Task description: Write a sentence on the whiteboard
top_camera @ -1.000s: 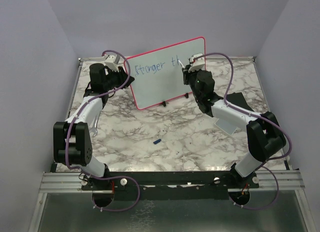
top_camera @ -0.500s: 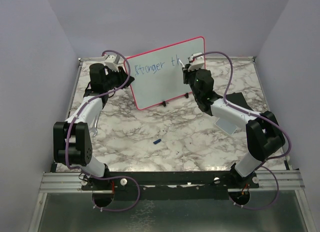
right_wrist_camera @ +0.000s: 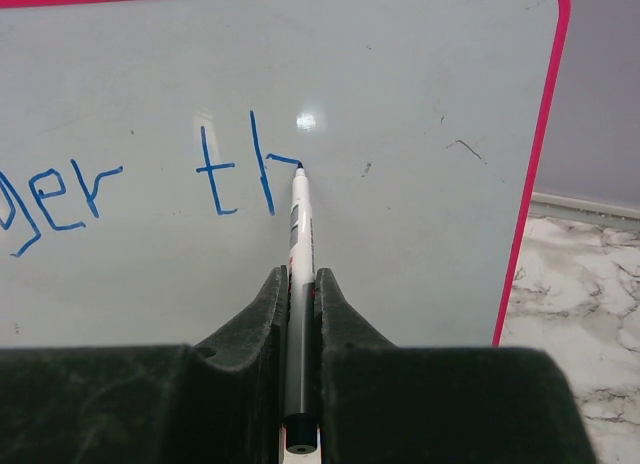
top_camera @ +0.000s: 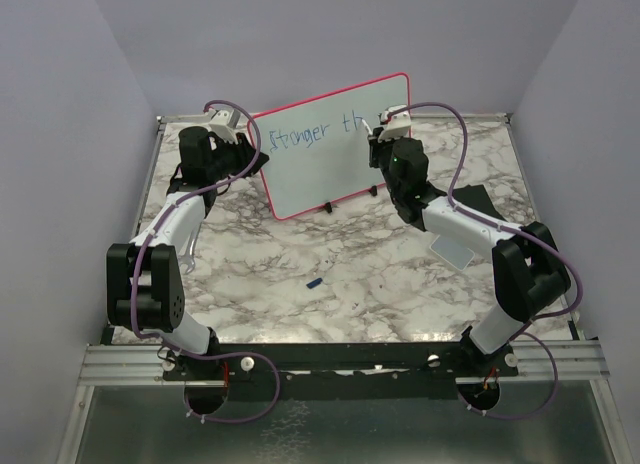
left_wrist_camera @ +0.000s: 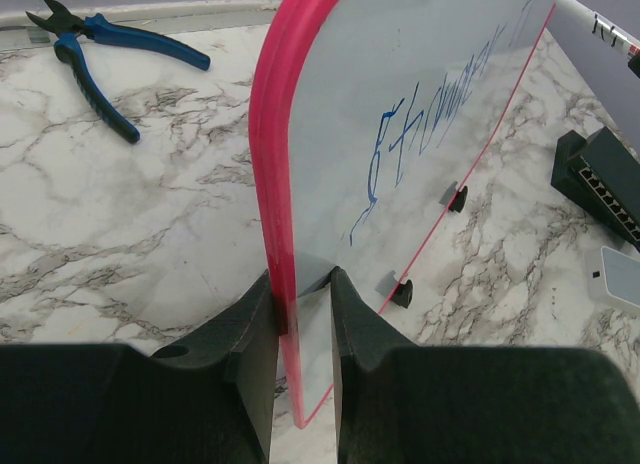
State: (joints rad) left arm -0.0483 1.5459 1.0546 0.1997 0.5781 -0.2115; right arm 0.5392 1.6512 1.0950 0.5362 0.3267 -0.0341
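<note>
grey-veined marble covers the table (top_camera: 330, 284), which is closed in by plain lilac walls. the whiteboard (top_camera: 320, 179) stands upright on its black feet near the far edge, about midway along it, with its face turned toward the arms. the left gripper (left_wrist_camera: 303, 289) is clamped on the board's pink frame at its left side, one finger on the front and one behind, and seems to be steadying it. the right gripper (right_wrist_camera: 300, 279) is closed on a marker (right_wrist_camera: 297, 214), which lies straight between the fingers with its tip pressed to the board.

the sentence (right_wrist_camera: 215, 169) is only begun. in blue along the top of the board there is one whole word, roughly "stronger" though an early letter looks skipped or squeezed, and after it "th". the tip rests at the top of the "h" arch, so that letter looks unfinished. i judge the work to be in the middle of the second word, well short of halfway. the rest of that word is left, and so is whatever follows it. the white space to the right of the tip is bare up to the frame, and so is all the board below the lettering, so there is room for another row.

nothing else seems to be in play: blue-handled pliers (left_wrist_camera: 100, 54) lie by the far left corner, a grey pad (top_camera: 455, 249) lies under the right arm, and a blue piece (top_camera: 314, 282), too small to name, lies near the table's middle.
</note>
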